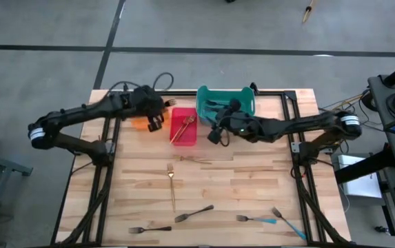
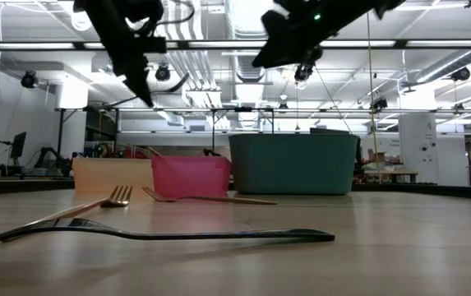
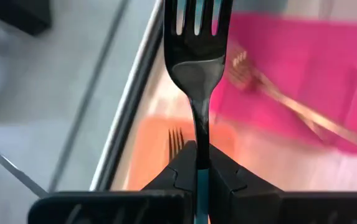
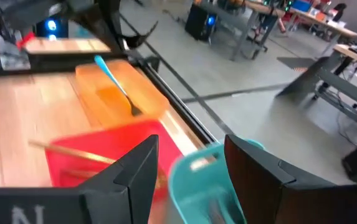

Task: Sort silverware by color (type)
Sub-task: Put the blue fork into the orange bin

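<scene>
Fork handle (image 3: 202, 158) buried between tool fingers (image 3: 178, 180)

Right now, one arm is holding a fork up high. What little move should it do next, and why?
Probably lower it a little and let go over the orange bin. The left gripper is shut on a blue-handled fork, hanging above that bin, where another fork already lies. The right gripper is open above the teal bin, holding nothing.
</scene>
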Robot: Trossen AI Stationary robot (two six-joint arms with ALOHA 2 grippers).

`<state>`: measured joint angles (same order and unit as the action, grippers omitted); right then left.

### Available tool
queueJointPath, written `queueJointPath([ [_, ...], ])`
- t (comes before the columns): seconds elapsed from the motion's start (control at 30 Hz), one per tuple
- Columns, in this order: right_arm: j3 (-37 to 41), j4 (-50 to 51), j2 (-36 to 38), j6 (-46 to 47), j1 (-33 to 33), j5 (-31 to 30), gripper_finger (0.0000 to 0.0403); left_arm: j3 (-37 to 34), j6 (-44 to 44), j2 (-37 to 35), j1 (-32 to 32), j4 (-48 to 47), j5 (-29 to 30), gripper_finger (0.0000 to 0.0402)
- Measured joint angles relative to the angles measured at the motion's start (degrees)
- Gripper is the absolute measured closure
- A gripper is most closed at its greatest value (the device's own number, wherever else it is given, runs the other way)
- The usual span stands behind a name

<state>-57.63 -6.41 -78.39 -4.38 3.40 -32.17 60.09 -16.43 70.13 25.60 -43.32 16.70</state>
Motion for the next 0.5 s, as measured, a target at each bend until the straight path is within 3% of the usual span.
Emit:
queueJointPath([
  [0.2, 0.0, 10.2, 7.2, 0.8, 0.0, 0.0, 0.0227, 0.3, -5.4, 1.6, 9.4, -5.9, -4.1, 0.0402],
  [0.5, 0.3, 13.6, 8.5, -1.8, 0.0, 0.0, 0.0227, 0.3, -9.2, 5.5, 11.0, -12.4, -5.3, 0.0402],
])
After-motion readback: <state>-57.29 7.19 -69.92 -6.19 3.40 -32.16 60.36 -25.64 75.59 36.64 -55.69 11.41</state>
